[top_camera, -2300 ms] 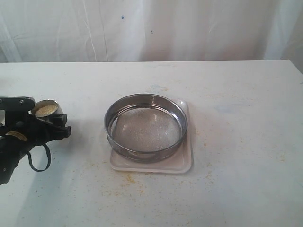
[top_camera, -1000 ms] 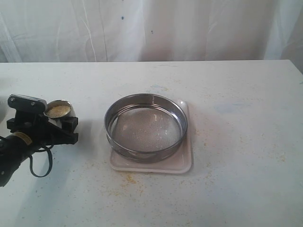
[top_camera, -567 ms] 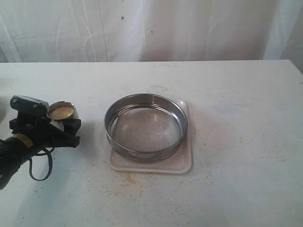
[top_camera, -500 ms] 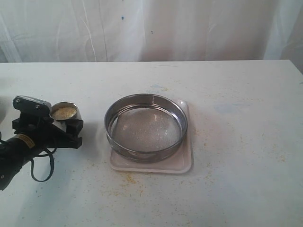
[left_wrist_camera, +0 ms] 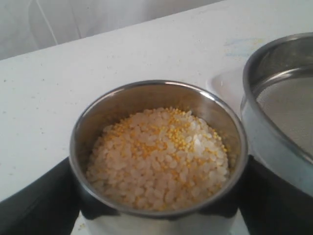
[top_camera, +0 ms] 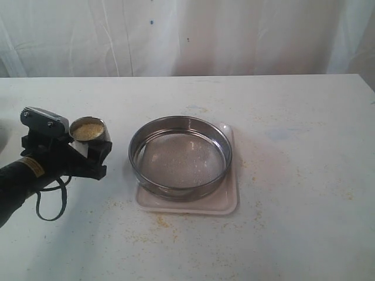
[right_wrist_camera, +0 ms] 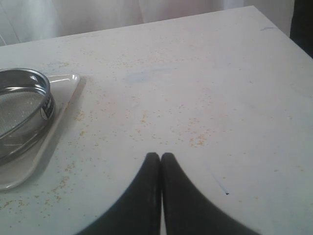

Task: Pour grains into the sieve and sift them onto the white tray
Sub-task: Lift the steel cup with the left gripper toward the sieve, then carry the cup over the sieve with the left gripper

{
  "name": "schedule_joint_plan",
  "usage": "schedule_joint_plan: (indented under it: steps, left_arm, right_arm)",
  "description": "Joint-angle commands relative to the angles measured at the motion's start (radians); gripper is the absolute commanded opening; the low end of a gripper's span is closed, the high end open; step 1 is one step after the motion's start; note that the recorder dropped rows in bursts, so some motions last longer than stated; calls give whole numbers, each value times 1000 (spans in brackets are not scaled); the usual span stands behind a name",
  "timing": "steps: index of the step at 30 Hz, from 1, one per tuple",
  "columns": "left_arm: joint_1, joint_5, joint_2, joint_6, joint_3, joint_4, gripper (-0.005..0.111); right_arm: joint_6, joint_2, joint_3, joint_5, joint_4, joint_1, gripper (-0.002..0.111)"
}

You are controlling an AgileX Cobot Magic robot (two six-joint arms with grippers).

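On the white bench (top_camera: 293, 205) the left pincer (top_camera: 89, 150), clamped on the cup (top_camera: 89, 130) of grains (left_wrist_camera: 156, 156), has neared the sieve (top_camera: 176, 191), so pouring looks next; right pincer (right_wrist_camera: 160, 161) together

View from my left wrist. A round steel cup (left_wrist_camera: 146, 95) fills the centre, upright and loaded well up its wall with grains (left_wrist_camera: 156, 156), mostly pale white with yellow ones mixed in. My left gripper (left_wrist_camera: 156, 220) clasps the cup, one black finger (left_wrist_camera: 34, 205) on each side of it. Just beside the cup I see the sieve (left_wrist_camera: 274, 142), part of its mesh showing. A corner of the white tray (left_wrist_camera: 227, 83) shows between the two. All sits on a white table (left_wrist_camera: 122, 54).
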Motion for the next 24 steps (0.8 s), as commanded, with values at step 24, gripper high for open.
schedule_joint_plan:
  steps: [24]
  left_arm:
    - [-221,586,-200,-124,-307,242,0]
  right_arm:
    - [-2,4,4,-2,3,-3,0]
